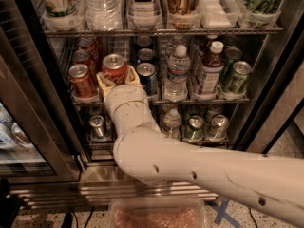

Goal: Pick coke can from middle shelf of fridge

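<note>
The coke can (114,67), bright red with a silver top, is held up off the middle shelf of the fridge, in front of the second lane from the left. My gripper (118,79) reaches in from below. Its cream fingers (105,83) sit on either side of the can's lower body, shut on it. My white arm (190,167) crosses the lower right of the view and hides the can's base and part of the lower shelf.
Darker red-brown cans (82,79) stand just left of the coke can, blue cans (147,77) just right. Water bottles (178,72) and green cans (237,77) fill the right lanes. The glass door (19,141) is at left, the slatted base (95,189) below.
</note>
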